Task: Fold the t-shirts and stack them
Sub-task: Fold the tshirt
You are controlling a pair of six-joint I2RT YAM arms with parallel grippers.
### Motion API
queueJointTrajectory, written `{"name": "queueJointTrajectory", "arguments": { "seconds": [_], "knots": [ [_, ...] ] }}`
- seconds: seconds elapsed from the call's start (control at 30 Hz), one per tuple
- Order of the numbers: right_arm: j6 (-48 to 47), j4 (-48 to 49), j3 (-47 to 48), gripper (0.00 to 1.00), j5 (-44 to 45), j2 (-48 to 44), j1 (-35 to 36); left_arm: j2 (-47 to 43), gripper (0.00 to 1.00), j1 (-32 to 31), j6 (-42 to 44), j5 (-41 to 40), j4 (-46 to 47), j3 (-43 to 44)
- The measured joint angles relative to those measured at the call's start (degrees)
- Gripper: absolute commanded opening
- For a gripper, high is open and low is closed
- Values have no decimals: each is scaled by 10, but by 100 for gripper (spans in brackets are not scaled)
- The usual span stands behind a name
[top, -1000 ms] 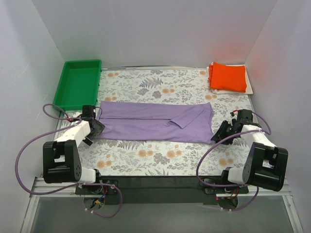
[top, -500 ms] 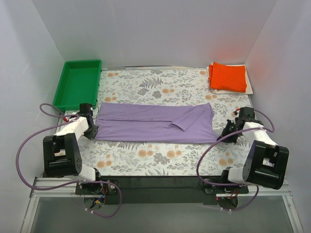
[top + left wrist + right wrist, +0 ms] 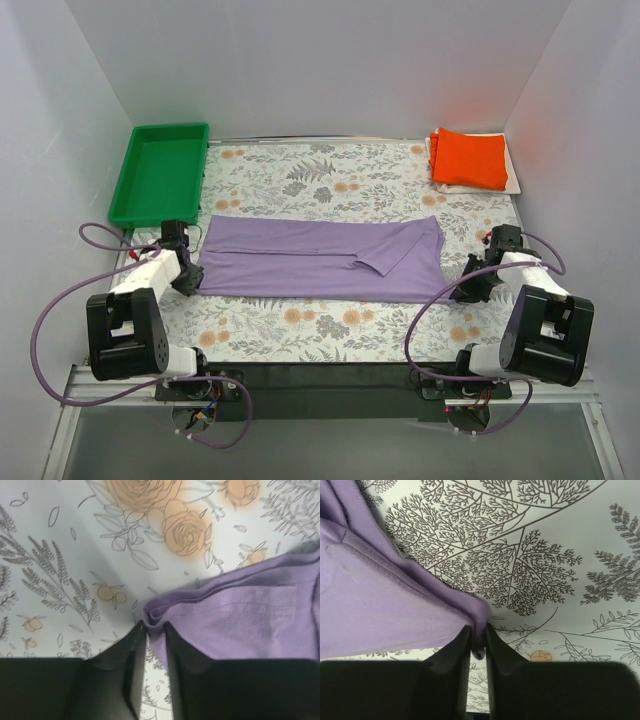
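Lavender t-shirt (image 3: 300, 262) lies flat across the middle of the floral table (image 3: 320, 335), folded into a long band running left to right, with a loose flap lying on top towards its right end. Left gripper (image 3: 154, 628): jaws pinched shut on the near-left corner of the band, with several stacked hem layers bunched between the fingers. Right gripper (image 3: 478, 630): jaws clamped on the near-right corner, holding only a narrow lip of hem right at the fingertips. Orange t-shirt (image 3: 470, 158) sits folded at the far-right corner on top of a whitish t-shirt (image 3: 514, 184), well apart from the band. Green tray (image 3: 170, 127) is at the far left and plays no part here. Judgement: step in hand is tugging the folded band straight and flat on the table, both corners held. Risks: the right grip is shallow, so any pull along the band's length could draw the hem out. On the left, an inner layer could slide free and leave the fold ragged. If the two arms pull unevenly, the fold line will skew. The loose flap may also flop open as the cloth slides over the table.
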Motion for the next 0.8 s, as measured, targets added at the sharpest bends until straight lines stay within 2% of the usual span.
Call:
{"name": "queueJointTrajectory", "arguments": {
  "seconds": [0.03,0.07,0.13,0.27,0.43,0.53,0.63,0.8],
  "knots": [
    [0,-2,-1,26,2,0,-1,-5,37,0,2,2,-6,-2],
    [0,-3,-1,32,3,-1,-2,-7,43,0,7,4,-14,-2],
    [-2,-7,0,36,7,-10,-3,-13,55,2,14,10,-30,2],
    [-9,-30,30,43,14,-39,-4,-33,69,3,28,14,-59,37],
    [-16,-33,96,45,9,-74,8,-71,72,-7,40,26,-70,101],
    [-13,-21,114,44,-17,-85,25,-80,72,-45,42,54,-67,125],
    [1,-3,114,42,-51,-79,43,-66,72,-132,36,89,-57,149],
    [26,50,114,41,-99,-33,56,10,72,-297,1,160,-3,203]
  ]
}}
